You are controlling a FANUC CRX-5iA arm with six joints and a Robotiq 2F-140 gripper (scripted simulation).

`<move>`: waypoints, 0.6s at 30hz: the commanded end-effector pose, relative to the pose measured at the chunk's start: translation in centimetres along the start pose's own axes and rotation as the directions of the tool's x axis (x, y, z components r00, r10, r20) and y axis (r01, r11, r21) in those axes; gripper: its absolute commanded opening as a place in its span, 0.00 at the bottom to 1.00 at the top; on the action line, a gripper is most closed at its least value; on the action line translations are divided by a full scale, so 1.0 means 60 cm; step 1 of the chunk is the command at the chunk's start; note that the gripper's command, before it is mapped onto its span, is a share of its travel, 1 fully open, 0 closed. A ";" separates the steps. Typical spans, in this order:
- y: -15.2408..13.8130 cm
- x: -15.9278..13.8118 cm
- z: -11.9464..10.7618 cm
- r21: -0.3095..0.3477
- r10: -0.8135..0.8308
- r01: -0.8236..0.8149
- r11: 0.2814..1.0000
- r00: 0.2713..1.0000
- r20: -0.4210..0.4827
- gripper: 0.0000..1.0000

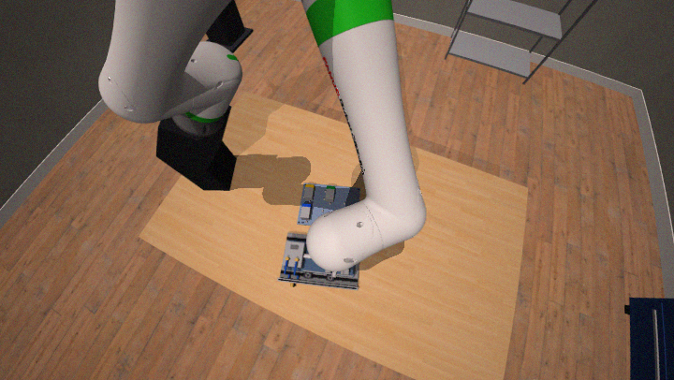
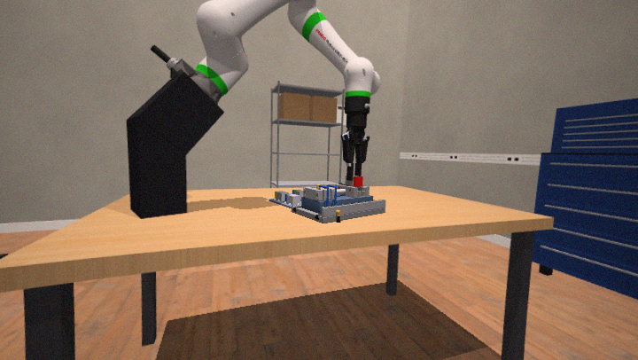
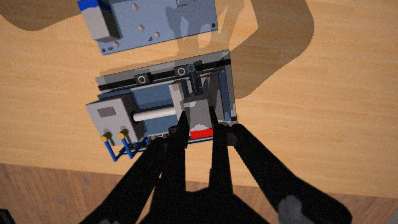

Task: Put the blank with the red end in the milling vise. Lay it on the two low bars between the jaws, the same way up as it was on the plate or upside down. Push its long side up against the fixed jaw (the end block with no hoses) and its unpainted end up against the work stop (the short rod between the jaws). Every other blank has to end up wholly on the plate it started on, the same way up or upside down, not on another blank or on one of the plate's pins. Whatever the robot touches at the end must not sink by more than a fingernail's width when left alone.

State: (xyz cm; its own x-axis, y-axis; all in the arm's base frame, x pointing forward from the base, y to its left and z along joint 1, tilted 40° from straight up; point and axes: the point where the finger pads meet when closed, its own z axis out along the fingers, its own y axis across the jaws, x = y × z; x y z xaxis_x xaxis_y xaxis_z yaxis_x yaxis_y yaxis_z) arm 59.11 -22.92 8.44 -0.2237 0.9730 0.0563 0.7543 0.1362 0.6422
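Observation:
My gripper [image 3: 199, 116] is shut on the grey blank with the red end [image 3: 199, 116]; the red end [image 3: 202, 133] faces the near side in the wrist view. The blank hangs low over the milling vise [image 3: 162, 102], between the jaws and close to the end block without hoses at the right. In the exterior view the red end [image 2: 357, 180] shows just above the vise [image 2: 339, 203] under the fingers [image 2: 354, 172]. The jaw with the blue hoses [image 3: 111, 116] is at the left. In the top view the arm's elbow hides most of the vise [image 1: 318, 264].
The blue-grey plate [image 3: 150, 22] lies beyond the vise, with a blue-ended blank [image 3: 97, 20] on it. The top view shows further blanks on the plate [image 1: 325, 200]. The robot's black base [image 2: 163, 143] stands at the table's left.

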 end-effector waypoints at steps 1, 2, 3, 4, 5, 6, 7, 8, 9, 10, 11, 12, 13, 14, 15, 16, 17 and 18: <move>0.001 -0.001 -0.002 -0.001 0.000 0.000 1.000 1.000 0.001 0.10; 0.001 -0.001 -0.003 -0.001 0.000 0.000 1.000 1.000 0.001 0.10; 0.001 -0.001 -0.003 -0.001 0.000 0.000 1.000 1.000 0.001 0.10; 0.001 -0.001 -0.003 -0.001 0.000 0.000 1.000 1.000 0.001 0.10; 0.001 -0.001 -0.003 -0.001 0.000 0.000 1.000 1.000 0.001 0.10; 0.001 -0.001 -0.003 -0.001 0.000 0.000 1.000 1.000 0.001 0.10; 0.001 -0.001 -0.003 -0.001 0.000 0.000 1.000 1.000 0.001 0.10; 0.001 -0.001 -0.003 -0.001 0.000 0.000 1.000 1.000 0.001 0.10; 0.001 -0.001 -0.004 -0.001 0.000 0.000 1.000 1.000 0.001 0.10; 0.001 -0.001 -0.004 -0.001 0.000 0.000 1.000 1.000 0.001 0.10; 0.001 -0.001 -0.004 -0.001 0.000 0.000 1.000 1.000 0.001 0.10; 0.001 -0.001 -0.004 -0.001 0.000 0.000 1.000 1.000 0.001 0.10; 0.001 -0.001 -0.004 -0.001 0.000 0.000 1.000 1.000 0.001 0.10; 0.001 -0.001 -0.005 -0.001 0.000 0.000 1.000 1.000 0.001 0.10; 0.001 -0.001 -0.005 -0.001 0.000 0.000 1.000 1.000 0.001 0.10; 0.001 -0.001 -0.005 -0.001 0.000 0.000 1.000 1.000 0.001 0.10; 0.001 -0.001 -0.005 -0.001 0.000 0.000 1.000 1.000 0.001 0.10; 0.001 -0.001 -0.005 -0.001 0.000 0.000 1.000 1.000 0.001 0.10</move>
State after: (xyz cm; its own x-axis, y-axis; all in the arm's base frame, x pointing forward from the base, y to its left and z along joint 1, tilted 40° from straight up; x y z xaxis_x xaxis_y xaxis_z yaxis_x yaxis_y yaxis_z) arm 58.97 -22.97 8.61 -0.2233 0.9731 0.0567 0.7545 0.1357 0.6421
